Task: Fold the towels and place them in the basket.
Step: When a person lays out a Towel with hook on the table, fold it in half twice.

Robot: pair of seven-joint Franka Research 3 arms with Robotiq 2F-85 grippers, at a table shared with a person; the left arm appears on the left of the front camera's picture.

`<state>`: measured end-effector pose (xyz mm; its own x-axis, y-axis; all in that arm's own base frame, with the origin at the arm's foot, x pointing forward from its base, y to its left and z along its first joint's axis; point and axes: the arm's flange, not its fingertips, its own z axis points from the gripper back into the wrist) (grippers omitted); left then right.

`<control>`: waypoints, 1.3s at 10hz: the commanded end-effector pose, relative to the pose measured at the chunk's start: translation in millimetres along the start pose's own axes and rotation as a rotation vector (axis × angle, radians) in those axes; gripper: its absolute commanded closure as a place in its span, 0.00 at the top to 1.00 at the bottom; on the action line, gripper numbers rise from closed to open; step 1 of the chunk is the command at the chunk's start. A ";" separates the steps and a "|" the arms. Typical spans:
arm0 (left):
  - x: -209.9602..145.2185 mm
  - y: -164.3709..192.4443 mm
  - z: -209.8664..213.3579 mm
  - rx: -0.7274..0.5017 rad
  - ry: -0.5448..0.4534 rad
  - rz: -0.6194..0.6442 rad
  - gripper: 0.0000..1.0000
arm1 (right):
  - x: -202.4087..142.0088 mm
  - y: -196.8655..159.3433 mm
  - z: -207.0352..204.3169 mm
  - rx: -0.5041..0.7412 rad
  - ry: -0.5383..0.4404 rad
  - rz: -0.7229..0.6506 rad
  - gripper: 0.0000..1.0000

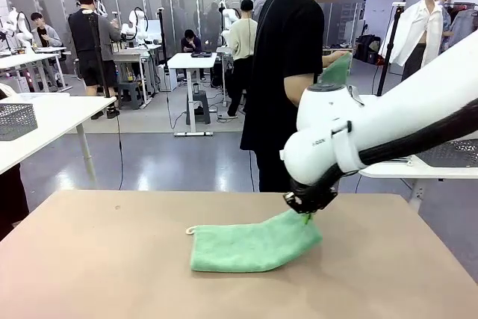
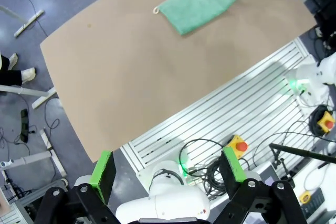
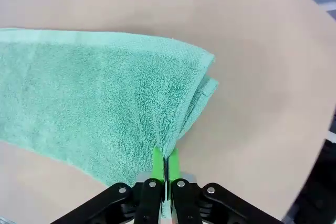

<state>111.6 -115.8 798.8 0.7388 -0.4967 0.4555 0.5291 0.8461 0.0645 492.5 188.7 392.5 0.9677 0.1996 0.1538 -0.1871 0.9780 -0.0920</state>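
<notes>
Pinching the raised right-hand corner of the mint green terry towel (image 1: 250,246) with the right gripper (image 1: 308,214) clamped tight, lower centre of frame. Leaving the rest lying folded on the smooth tan worktop (image 1: 97,259), open surface all round. Holding the left gripper (image 2: 168,171) spread wide, empty.
</notes>
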 end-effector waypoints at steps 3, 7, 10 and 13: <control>-6.3 -7.5 7.2 -0.014 -0.012 -0.016 1.00 | 8.0 26.9 14.0 -0.112 -0.018 0.078 0.00; -6.3 -7.5 7.2 -0.014 -0.012 -0.016 1.00 | 33.5 105.7 26.7 -0.053 -0.036 0.175 0.00; -6.3 -7.5 7.2 -0.014 -0.012 -0.016 1.00 | 48.2 170.9 13.7 0.030 0.003 0.193 0.00; -6.3 -7.5 7.2 -0.014 -0.012 -0.016 1.00 | 57.4 213.5 -21.6 0.090 0.098 0.211 0.00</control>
<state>111.7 -116.0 798.8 0.7388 -0.4969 0.4553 0.5286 0.8463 0.0658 501.5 397.3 361.2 0.9006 0.4278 0.0765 -0.4262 0.9039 -0.0364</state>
